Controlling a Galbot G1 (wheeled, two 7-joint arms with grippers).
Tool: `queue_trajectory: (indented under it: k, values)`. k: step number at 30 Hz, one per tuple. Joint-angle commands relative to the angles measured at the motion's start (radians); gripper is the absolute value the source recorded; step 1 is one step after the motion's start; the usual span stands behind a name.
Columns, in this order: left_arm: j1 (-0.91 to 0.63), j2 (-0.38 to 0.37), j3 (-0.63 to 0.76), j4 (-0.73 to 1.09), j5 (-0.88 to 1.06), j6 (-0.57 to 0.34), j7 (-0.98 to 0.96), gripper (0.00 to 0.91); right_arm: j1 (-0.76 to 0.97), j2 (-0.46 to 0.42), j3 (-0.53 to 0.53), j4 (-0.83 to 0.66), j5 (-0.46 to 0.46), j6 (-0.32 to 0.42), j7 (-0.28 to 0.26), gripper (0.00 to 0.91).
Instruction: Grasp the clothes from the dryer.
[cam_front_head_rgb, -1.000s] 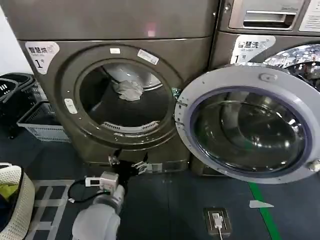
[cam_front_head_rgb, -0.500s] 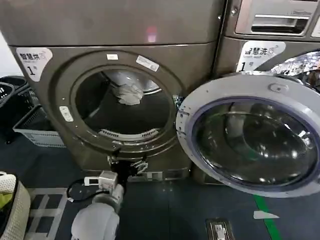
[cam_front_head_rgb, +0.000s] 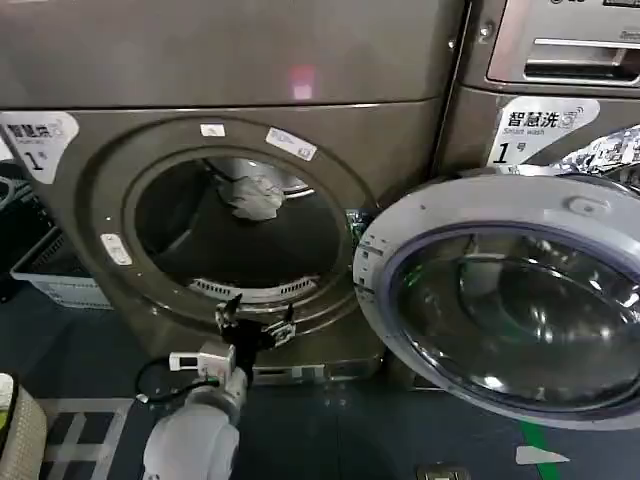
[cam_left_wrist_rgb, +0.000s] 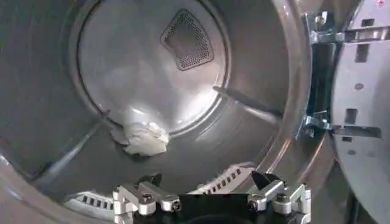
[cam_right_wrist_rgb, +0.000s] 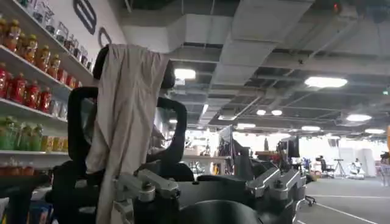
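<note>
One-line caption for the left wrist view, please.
Open left gripper at the dryer porthole's lower rim, facing the clothes wadded at the back of the drum.

Two machines (cam_front_head_rgb: 250, 80) — one wad (cam_front_head_rgb: 252, 196)

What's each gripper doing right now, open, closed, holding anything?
Left gripper: open, empty, at the lower rim of the dryer porthole, short of the clothes.
Right gripper: open, empty, away from the dryer, facing the room.
</note>
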Motion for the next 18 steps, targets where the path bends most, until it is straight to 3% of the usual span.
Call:
queue_trajectory:
  k: [1, 18]
  values:
    - [0.002, 0.002, -0.005, -0.005, -0.004, 0.049, -0.001, 0.907, 0.0, 0.002, -0.003, 0.002, 0.001, 0.0, 0.0, 0.907]
    - [-0.005, 0.003, -0.012, -0.001, -0.006, 0.049, -0.002, 0.907, -0.002, -0.001, -0.003, -0.002, -0.001, 0.002, -0.003, 0.907]
